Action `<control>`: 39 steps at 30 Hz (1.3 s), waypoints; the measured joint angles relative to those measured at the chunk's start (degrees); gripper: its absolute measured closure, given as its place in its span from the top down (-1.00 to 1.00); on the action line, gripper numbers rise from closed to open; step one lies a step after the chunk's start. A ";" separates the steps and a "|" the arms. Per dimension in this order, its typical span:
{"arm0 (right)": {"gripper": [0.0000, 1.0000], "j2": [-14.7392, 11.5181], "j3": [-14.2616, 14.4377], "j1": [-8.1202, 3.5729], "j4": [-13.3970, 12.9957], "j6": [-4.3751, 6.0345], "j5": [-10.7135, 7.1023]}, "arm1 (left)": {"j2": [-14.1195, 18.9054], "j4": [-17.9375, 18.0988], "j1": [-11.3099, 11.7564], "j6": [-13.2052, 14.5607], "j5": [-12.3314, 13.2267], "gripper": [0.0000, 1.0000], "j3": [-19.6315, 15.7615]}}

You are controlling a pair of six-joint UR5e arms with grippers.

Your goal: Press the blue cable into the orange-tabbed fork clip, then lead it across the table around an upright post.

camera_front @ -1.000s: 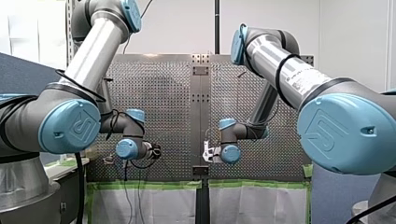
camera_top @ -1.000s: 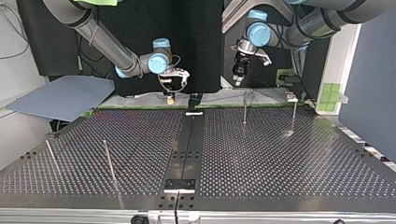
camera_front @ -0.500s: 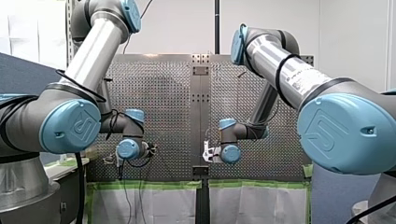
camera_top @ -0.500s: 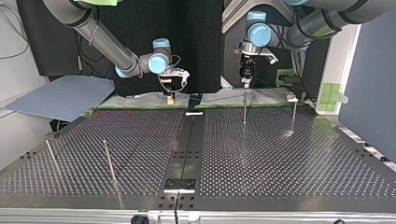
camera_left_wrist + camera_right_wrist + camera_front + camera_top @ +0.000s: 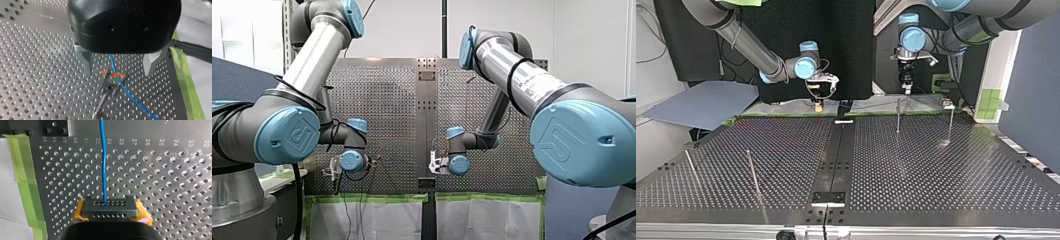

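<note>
In the left wrist view the blue cable (image 5: 130, 95) comes from under my black left gripper (image 5: 117, 73) and passes the orange-tabbed fork clip (image 5: 112, 74). The clip stands on a thin stem between the open metal fingers (image 5: 85, 62). Whether the cable sits inside the fork I cannot tell. In the right wrist view my right gripper (image 5: 107, 206), with yellow pads (image 5: 78, 215), is shut on a black perforated block at the end of the blue cable (image 5: 103, 157), which runs straight ahead over the perforated table (image 5: 162, 182). In the top view my left gripper (image 5: 906, 89) points down above a thin upright (image 5: 898, 117), and my right gripper (image 5: 819, 104) hangs at the table's far edge.
Upright posts stand at the top view's right (image 5: 950, 122) and at its near left (image 5: 752, 172), (image 5: 690, 164). Green tape (image 5: 27, 185) lines the table's edge by my right gripper. A grey sheet (image 5: 701, 102) lies off the table at the top view's left.
My left gripper has swung to point straight down and shifted toward the top view's right, over the thin upright. My right arm has not moved.
</note>
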 joint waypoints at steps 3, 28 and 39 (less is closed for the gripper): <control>-1.00 0.00 0.00 -0.02 0.00 0.04 -0.05 | -0.04 0.03 -0.10 -0.03 -1.65 1.00 0.37; -1.00 0.00 0.00 -0.07 0.00 1.25 -1.05 | -6.16 7.08 -1.34 -3.71 2.27 1.00 1.84; -1.00 0.00 -0.01 -0.07 0.00 1.29 -1.10 | -6.30 9.24 -1.32 -2.44 1.70 1.00 2.55</control>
